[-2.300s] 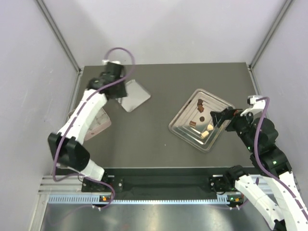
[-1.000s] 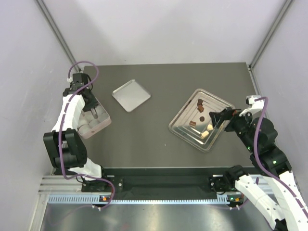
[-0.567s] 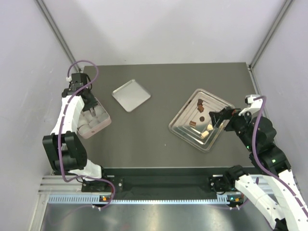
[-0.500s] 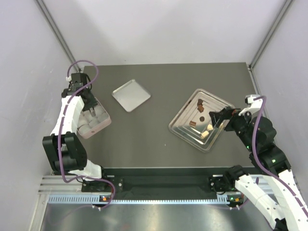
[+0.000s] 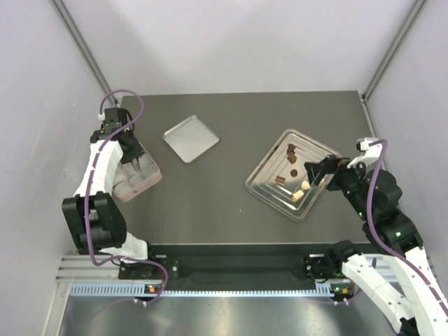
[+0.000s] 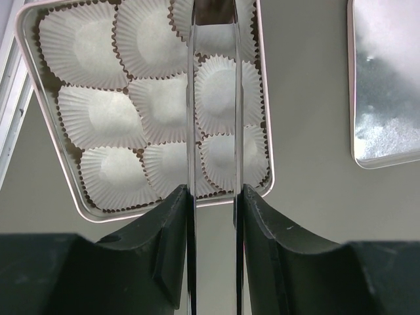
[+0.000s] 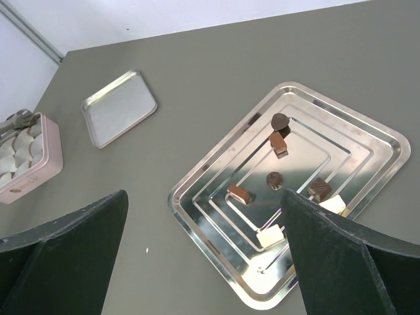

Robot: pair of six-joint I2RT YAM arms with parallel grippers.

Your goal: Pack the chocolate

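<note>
- Worktop (image 5: 224, 119): a dark grey surface that is carrying everything listed below.
- Right arm (image 5: 381, 203): it is reaching in from the worktop's front right corner toward the right edge.
- Left arm (image 5: 105, 164): it is rising from the front left corner and running along the left edge.
- Tray (image 5: 255, 183): a stepped steel tray that is lying flat near the worktop's right edge, turned so that one corner is pointing at the back edge.
- Box (image 5: 147, 185): a pale pink tin that is sitting uncovered against the worktop's left edge, well apart from the tray.
- Lid (image 5: 190, 138): a flat silver plate that is resting toward the back left, between the box and the tray and nearer the box.
- Right gripper (image 5: 316, 170): it is hovering over the tray's right side, its jaws spread as wide as they go and gripping nothing.
- Left gripper (image 6: 215, 20): it is pointing down over the box, its jaws standing partly apart with a brown piece seen between the fingertips.
- Paper cups (image 6: 98, 118): white fluted cups that are filling the box in three rows and are showing through the gap between the left fingers.
- Chocolate (image 7: 241, 193): several small pieces, dark brown and cream-white, that are lying loose on the tray's floor, the cream ones toward the tray's front side.
</note>
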